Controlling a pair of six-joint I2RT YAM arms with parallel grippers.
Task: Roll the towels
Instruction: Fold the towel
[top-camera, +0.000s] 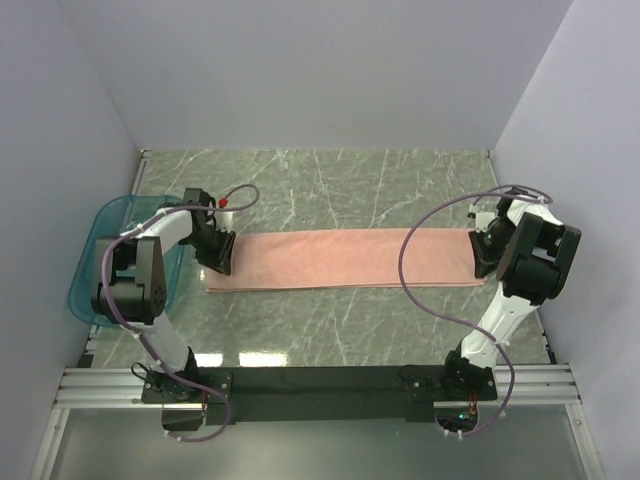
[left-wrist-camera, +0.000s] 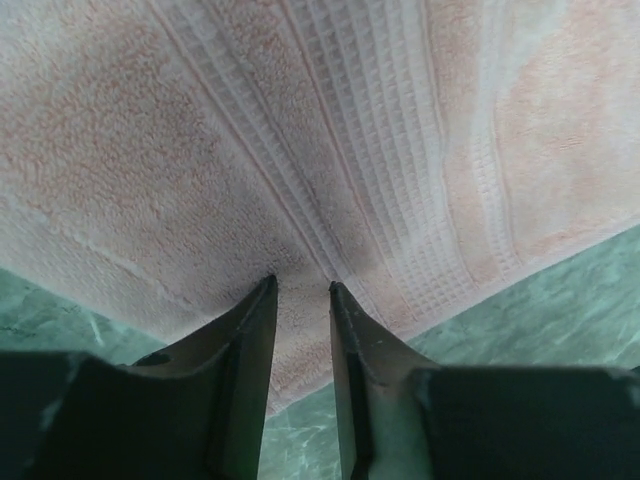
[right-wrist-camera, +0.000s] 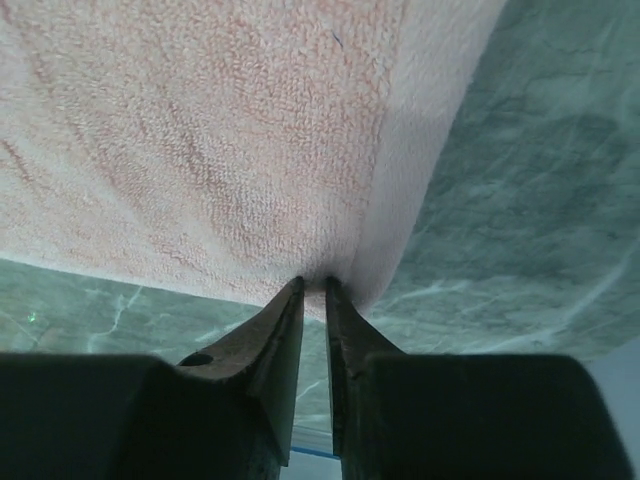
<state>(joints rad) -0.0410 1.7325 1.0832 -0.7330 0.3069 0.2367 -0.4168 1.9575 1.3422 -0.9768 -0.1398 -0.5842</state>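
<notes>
Towel lying flat as a long strip across the bench, with a tool at both ends.
The left tool is closing on the towel's left end, where the cloth lies smooth between its tips. The right tool pinches the right end near a corner. A teal tray sits at the bench's left edge.

Held the left claw low at 9 o'clock, upper arm raised from the base at 7 and elbow folded sharply, jaws drawn close and still closing on one end of the towel. Held the right claw low at 3 o'clock, arm leaning out from the base at 5, jaws narrowed to a slit on the opposite end.
</notes>
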